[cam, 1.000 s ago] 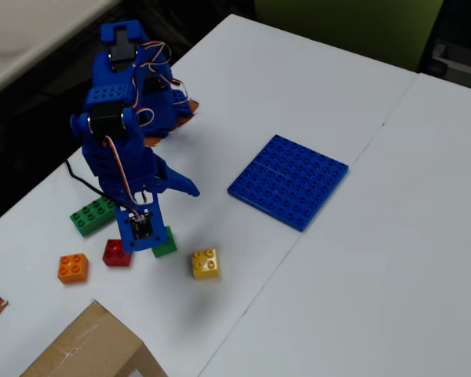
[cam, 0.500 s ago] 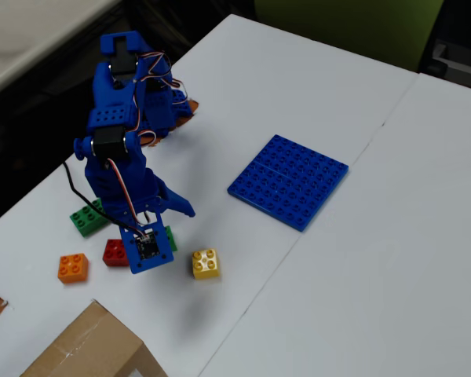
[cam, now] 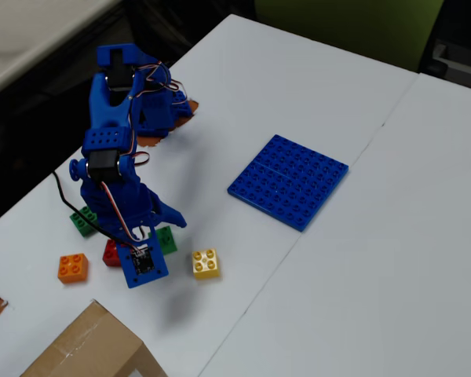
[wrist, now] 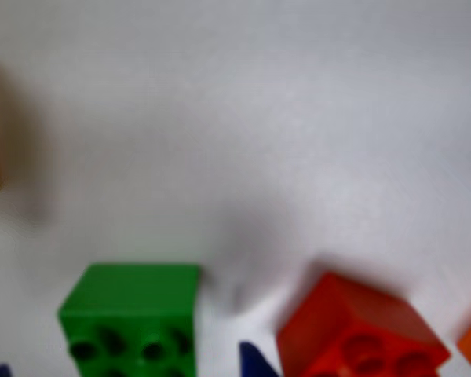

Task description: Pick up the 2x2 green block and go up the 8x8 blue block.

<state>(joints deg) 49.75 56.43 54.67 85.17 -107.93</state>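
Over the last sec the arm dropped lower over the small green brick (cam: 166, 239), which sat on the desk (cam: 361, 259) by the red brick (wrist: 353, 330), ungrasped; end effector (cam: 151, 236) state unclear; blue plate (cam: 288, 181) well apart.

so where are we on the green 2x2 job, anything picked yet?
Nothing is done yet. The 2x2 green block sits on the table beside the red brick, with the gripper low over it. Two blue tips show, one on each side of the block; whether they are closing is unclear. Left: grasp, lift, carry to the bare 8x8 blue block.
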